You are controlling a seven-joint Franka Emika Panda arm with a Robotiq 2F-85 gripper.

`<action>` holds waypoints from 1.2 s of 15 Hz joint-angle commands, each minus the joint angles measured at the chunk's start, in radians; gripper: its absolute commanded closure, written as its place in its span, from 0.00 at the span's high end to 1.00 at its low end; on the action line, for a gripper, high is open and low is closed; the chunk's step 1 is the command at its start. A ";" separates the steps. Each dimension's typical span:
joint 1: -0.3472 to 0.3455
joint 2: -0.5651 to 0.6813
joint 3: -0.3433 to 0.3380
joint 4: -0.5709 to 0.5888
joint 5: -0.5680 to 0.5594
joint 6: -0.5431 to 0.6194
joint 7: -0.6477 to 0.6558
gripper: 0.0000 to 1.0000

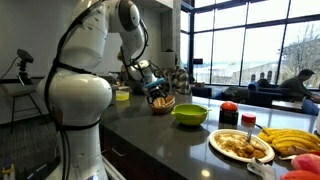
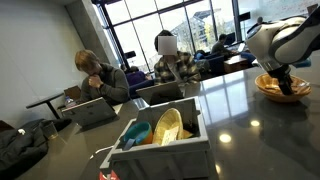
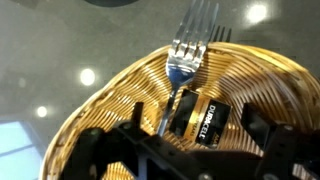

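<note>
Dark, glossy worktop (image 1: 150, 125) ran beneath tall windows, and on it sat the wicker basket (image 3: 100, 95), seen under my arm in both exterior views (image 1: 162, 103) (image 2: 283, 88). My gripper (image 3: 192, 137) hung just above it, jaws spread wide and holding nothing. Between them in the wrist view lay a black battery (image 3: 205, 118), flat on the weave, with a fork (image 3: 190, 55) beside it, the handle apparently touching the battery and the tines pointing toward the far rim.

To close well here, I judged I should come straight down, centre on one piece only, and keep the fingertips off the weave. The fork's handle was the likely snag: it could be pinched along with the battery. The basket's raised rim also left little side room.

Nearby stood a green bowl (image 1: 190, 115), a plate of food (image 1: 240, 146) and bananas (image 1: 292, 140), all well apart. People sat at tables (image 2: 100, 85) beyond.
</note>
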 commanded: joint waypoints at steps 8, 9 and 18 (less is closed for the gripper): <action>0.056 -0.075 -0.005 -0.074 -0.252 0.115 0.142 1.00; 0.058 -0.078 -0.006 -0.077 -0.280 0.119 0.161 1.00; 0.045 -0.040 -0.005 -0.046 -0.426 0.098 0.395 1.00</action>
